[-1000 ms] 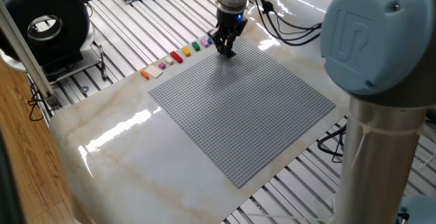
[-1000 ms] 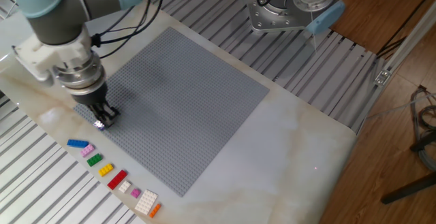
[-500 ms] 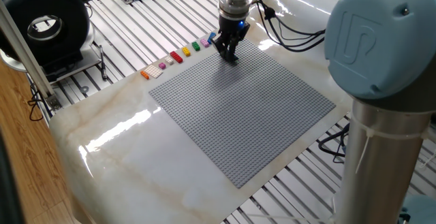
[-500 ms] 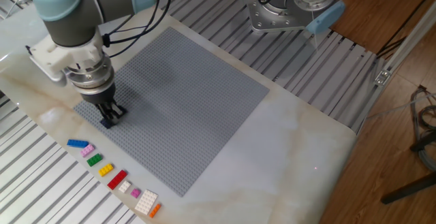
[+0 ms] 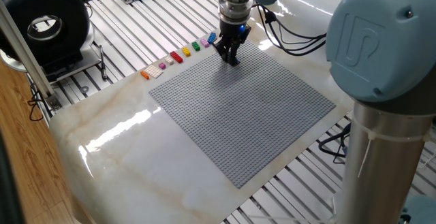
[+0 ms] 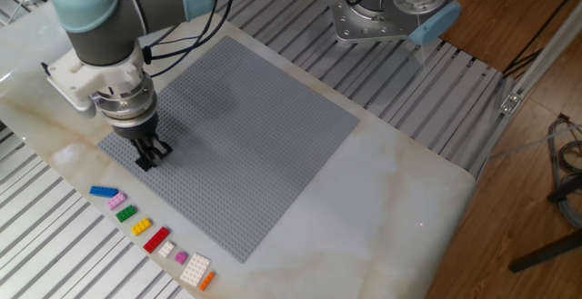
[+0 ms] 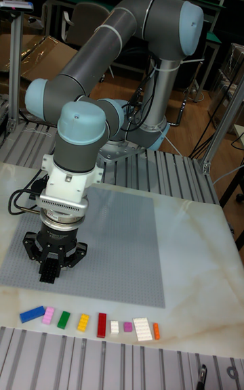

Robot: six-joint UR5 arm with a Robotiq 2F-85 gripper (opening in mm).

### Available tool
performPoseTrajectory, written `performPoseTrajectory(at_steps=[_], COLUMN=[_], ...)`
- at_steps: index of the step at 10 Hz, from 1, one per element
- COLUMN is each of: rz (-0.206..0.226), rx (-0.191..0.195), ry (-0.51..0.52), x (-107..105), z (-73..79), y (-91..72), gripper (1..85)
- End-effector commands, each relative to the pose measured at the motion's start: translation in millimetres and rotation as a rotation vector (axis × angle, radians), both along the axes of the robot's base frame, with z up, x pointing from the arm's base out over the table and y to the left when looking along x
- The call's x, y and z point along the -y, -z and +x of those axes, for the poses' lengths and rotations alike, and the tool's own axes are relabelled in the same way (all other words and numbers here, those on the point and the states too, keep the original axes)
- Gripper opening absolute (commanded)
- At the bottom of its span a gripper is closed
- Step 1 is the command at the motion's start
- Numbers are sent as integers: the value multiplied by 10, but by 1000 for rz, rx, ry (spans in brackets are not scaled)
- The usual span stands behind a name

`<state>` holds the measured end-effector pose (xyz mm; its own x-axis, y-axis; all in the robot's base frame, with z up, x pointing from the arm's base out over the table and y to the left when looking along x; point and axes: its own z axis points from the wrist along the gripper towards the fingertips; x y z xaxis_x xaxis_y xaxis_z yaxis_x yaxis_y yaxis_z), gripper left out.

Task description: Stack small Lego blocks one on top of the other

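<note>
Gripper (image 7: 49, 275), black, two-fingered, pointing straight down with its tips at the near left corner area of the grey studded baseplate (image 7: 129, 241); fingers drawn close together around a black block (image 6: 145, 162), which sits low at the baseplate surface, though whether it is actually clamped cannot be told. Remaining small bricks lie in a single row on the marble tabletop (image 7: 196, 268), just off the baseplate's near edge, none touching the gripper. Row, left to right in the tall fixed view: blue block (image 7: 32, 314), longest of the coloured ones, slightly angled; pink block (image 7: 47, 316); green block (image 7: 64, 319); yellow block (image 7: 83, 322); red block (image 7: 102, 325), elongated, set crosswise to the row; small white piece (image 7: 114, 327); small magenta piece (image 7: 127, 327); larger white brick (image 7: 143, 328); orange block (image 7: 156, 330), at the right end.
</note>
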<state>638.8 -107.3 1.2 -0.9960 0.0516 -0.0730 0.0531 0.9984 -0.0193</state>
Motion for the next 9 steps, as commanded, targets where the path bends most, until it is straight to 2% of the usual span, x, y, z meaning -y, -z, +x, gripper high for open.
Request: performPoseTrajectory(at_steps=[1,5,9], rz=[1,-9,-18], rx=[2,9,-3], ry=[1,-12,-30], x=[-2,14,38], z=[-3,15,-13], y=[-3,-14,-14], gripper=[10,10,10])
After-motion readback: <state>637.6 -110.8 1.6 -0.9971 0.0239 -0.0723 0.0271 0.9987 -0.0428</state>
